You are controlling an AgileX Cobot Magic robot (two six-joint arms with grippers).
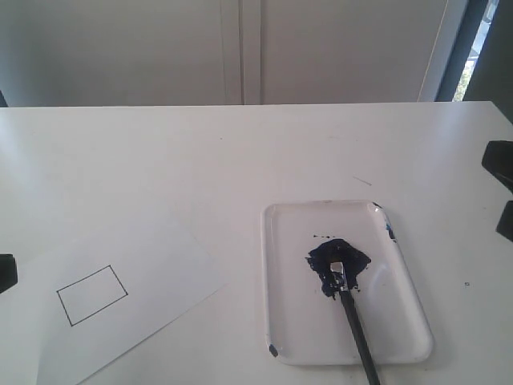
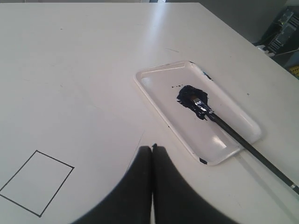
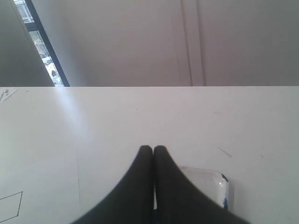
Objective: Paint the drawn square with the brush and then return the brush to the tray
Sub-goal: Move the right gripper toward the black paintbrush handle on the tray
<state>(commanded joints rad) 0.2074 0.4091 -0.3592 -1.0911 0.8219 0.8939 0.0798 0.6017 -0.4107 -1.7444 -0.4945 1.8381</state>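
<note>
The drawn square (image 1: 92,294) (image 2: 36,182) is a thin black outline with a white interior on a paper sheet at the front left. The glossy white tray (image 1: 401,333) (image 2: 154,77) sits at the front right, a navy paint blotch at its middle. The brush (image 1: 353,321) (image 2: 233,134) lies with its bristles in the blotch and its black handle running out over the tray's near rim. My left gripper (image 2: 153,147) is shut and empty, held high above the table. My right gripper (image 3: 153,148) is shut and empty, with a corner of the tray (image 3: 219,184) behind its fingers.
The white paper sheet (image 1: 152,265) lies tilted on the white table (image 1: 240,160). A grey wall runs behind the table's far edge. Dark parts of the arms show at the left edge (image 1: 6,271) and right edge (image 1: 501,164) of the exterior view.
</note>
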